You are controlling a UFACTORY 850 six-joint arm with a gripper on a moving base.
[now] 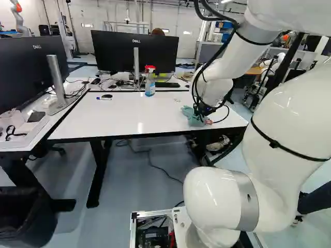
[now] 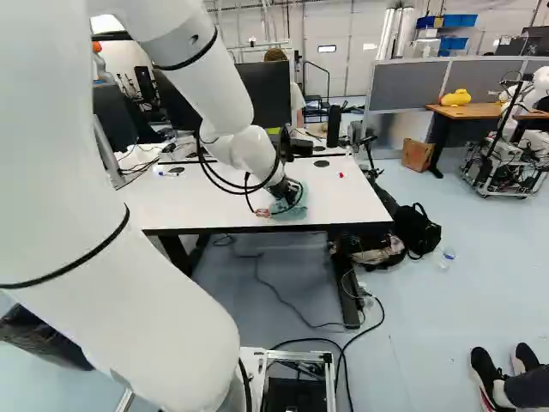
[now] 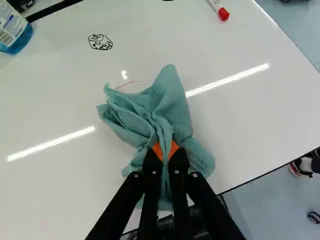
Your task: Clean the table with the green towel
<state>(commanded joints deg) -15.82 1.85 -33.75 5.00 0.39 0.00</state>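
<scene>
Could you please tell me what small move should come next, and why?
Probably slide the bunched green cloth towel slightly ahead across the glossy white tabletop: the black pincer is shut on it, and a thin red line shows just past the towel's far edge.

You've got the fingers (image 1: 201,115) at the green towel (image 1: 190,115), low at the white surface (image 1: 139,116). Left of them, farther back: upright spray bottle (image 1: 150,87), red trigger, blue liquid. Farther left of them: blue-and-white marker (image 1: 104,98) lying flat, dark oval item (image 1: 107,96) just behind it. Back-left of the fingers you see a black monitor (image 1: 124,51); well left, another monitor (image 1: 26,70). Lower left of them, dark bin (image 1: 26,217); below, cable (image 1: 150,161) on the floor (image 1: 129,186).
</scene>
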